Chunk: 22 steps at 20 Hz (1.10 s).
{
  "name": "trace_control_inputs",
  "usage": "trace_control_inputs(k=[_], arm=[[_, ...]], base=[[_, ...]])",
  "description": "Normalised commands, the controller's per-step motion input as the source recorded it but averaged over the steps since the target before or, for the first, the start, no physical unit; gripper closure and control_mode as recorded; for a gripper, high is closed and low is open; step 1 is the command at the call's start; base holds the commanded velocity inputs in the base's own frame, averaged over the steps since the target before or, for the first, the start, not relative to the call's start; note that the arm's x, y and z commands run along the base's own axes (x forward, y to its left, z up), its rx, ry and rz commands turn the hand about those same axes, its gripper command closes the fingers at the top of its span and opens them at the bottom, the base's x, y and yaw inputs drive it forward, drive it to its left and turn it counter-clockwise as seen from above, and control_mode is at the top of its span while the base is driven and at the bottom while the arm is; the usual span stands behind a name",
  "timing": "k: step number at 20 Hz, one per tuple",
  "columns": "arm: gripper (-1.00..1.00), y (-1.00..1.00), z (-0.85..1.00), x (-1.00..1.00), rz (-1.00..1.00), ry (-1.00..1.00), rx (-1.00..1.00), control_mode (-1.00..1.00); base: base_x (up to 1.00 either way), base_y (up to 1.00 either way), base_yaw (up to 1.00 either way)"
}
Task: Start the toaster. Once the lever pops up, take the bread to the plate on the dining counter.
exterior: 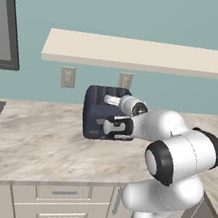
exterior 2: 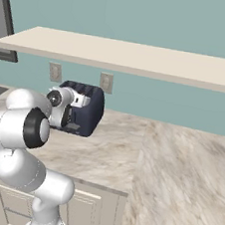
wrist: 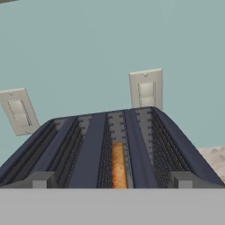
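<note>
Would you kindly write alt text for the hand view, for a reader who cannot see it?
A navy four-slot toaster seen close from its front, with a golden-brown bread slice sunk in one middle slot. Behind it, a teal wall carries two pale outlet plates.

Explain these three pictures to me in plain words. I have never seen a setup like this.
It is a computer-rendered kitchen. A white robot arm reaches over a marble counter to a dark blue toaster. Two pictures come from cameras behind the arm, one on its left and one on its right. The third looks out from the robot's hand, down over the toaster's top, where a golden bread slice sits in one slot. Wall outlets are behind. The jaws are open and hold nothing.
</note>
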Motion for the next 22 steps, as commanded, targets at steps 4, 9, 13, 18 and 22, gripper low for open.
trace_control_inputs(k=[4,9,13,18,22], arm=[[-1.00,0.00,0.00,0.00,0.00,0.00,0.00,-1.00],[-1.00,0.00,0.00,0.00,0.00,0.00,0.00,-1.00],[-1.00,0.00,0.00,0.00,0.00,0.00,0.00,-1.00],[-1.00,0.00,0.00,0.00,0.00,0.00,0.00,-1.00],[-1.00,0.00,0.00,0.00,0.00,0.00,0.00,-1.00]], base=[[0.00,0.00,0.00],[0.00,0.00,0.00],[0.00,0.00,0.00],[0.00,0.00,0.00],[0.00,0.00,0.00]])
